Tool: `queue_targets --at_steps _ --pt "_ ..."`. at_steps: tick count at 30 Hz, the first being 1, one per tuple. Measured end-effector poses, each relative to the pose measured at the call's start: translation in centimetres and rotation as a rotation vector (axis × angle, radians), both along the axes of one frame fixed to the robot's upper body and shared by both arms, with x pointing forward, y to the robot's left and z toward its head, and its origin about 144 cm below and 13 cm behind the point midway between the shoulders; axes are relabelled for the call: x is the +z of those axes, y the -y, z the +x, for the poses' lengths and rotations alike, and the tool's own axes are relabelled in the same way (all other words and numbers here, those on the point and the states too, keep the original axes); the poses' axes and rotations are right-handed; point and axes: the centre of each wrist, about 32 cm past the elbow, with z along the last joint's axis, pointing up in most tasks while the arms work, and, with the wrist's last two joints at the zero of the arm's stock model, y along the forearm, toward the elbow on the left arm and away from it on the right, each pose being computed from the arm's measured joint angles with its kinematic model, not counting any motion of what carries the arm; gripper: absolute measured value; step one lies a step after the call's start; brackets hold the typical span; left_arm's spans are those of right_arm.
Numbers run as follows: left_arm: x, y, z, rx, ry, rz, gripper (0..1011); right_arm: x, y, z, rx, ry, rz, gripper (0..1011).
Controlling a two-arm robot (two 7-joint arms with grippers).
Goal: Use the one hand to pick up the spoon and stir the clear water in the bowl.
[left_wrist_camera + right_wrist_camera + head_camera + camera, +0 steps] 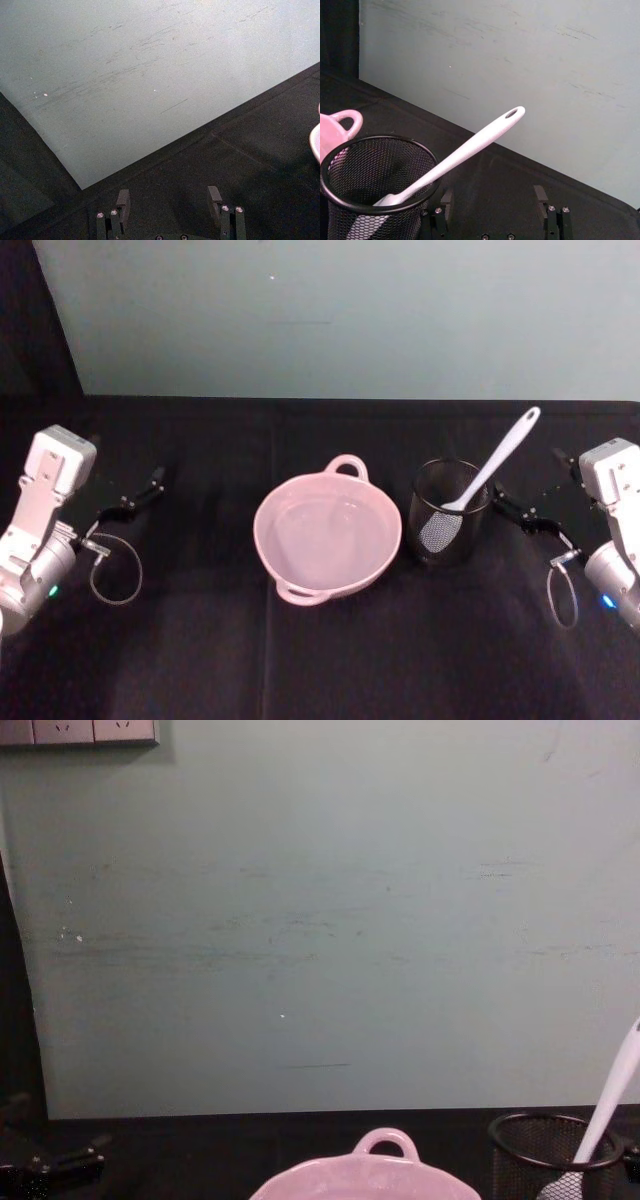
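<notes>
Spoon (487, 472) slim, pale; hole at handle tip.

Your robot's black boxy two-finger left gripper (169, 194) hangs low at its far left, jaws parted; the matching right gripper (492, 192) mirrors it at far right, jaws apart.

White arms (50, 475), black screw-studded hands (169, 200), looped grey cables (115, 570)
</notes>
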Motion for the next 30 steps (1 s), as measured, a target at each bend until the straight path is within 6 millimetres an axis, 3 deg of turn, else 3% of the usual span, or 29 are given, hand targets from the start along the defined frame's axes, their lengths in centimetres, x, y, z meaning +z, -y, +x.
queue_targets --at_steps 30 --pt "0.00 0.00 0.00 0.000 0.000 0.000 1011 0.00 0.00 0.00 0.000 0.000 0.000 1003"
